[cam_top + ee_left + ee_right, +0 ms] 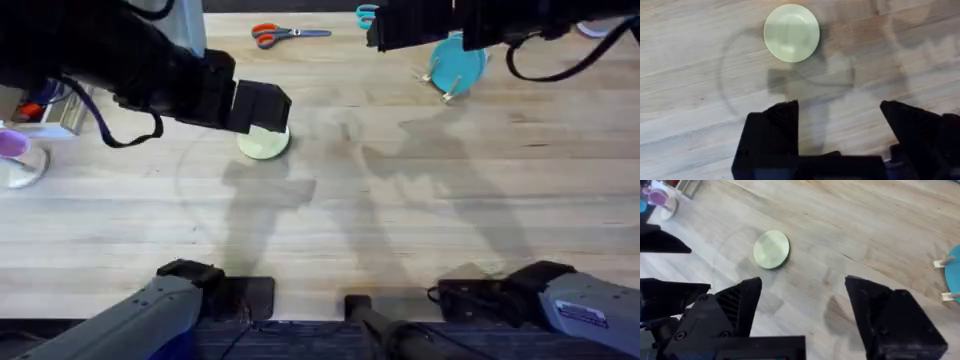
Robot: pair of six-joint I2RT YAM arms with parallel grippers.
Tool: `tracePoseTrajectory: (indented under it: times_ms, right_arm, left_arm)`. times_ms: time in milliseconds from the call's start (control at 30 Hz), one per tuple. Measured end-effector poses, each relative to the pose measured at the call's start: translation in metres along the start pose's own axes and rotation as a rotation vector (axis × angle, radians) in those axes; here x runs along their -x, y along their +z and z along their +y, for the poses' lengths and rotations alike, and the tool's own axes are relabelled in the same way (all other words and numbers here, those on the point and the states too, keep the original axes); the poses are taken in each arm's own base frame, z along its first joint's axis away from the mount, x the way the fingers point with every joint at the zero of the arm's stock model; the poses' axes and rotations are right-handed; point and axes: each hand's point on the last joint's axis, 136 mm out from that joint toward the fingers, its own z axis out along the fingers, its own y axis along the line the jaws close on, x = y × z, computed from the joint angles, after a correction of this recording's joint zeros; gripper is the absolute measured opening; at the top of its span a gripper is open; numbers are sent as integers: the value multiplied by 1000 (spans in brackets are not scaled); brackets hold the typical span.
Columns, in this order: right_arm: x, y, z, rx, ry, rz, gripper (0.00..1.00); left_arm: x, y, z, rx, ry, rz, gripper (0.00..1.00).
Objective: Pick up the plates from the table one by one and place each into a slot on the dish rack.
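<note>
Far left of the overhead view: a clear glass with something purple in it [14, 158] sits at the table [400, 230] edge, partly cut off; it cannot be identified further.

Left arm reaches in from the upper left, large and dark, blurred close under the camera. Left gripper [839, 122] hovers over bare wood, jaws wide apart, holding nothing. Its body covers the upper edge of the pale yellow-cream plate [265, 141] in the overhead view. The left wrist view shows the whole plate [791, 33]: flat on the table, ahead of the fingertips, not touching them.

Orange-handled scissors [285, 34] lie near the far edge, centre-left.

Right arm crosses the top right. Right gripper [803, 297] has its jaws apart and empty. Its wrist view shows the cream plate [771, 249] well apart from it.

Dish rack [447, 90] sits far right, mostly hidden under the right arm; only a couple of pegs show. A teal plate [458, 66] stands on edge in it, top cut off by the arm. Which slot it occupies cannot be told. A light-blue object [366, 15] at the top edge looks like the handles of another pair of scissors.
</note>
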Motion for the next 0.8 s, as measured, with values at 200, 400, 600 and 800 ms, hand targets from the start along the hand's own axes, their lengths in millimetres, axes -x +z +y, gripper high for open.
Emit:
tracePoseTrajectory:
  times_ms: [200,400,600,800]
  right_arm:
    - [0,0,0,0,0,0,995]
    - [0,0,0,0,0,0,995]
    - [0,0,0,0,0,0,994]
    - [0,0,0,0,0,0,994]
  left_arm:
    - [0,0,0,0,0,-1,536]
    - [0,0,0,0,2,1,43]
    - [-7,0,0,0,-11,29,42]
    - [4,0,-3,-15,-9,-18,42]
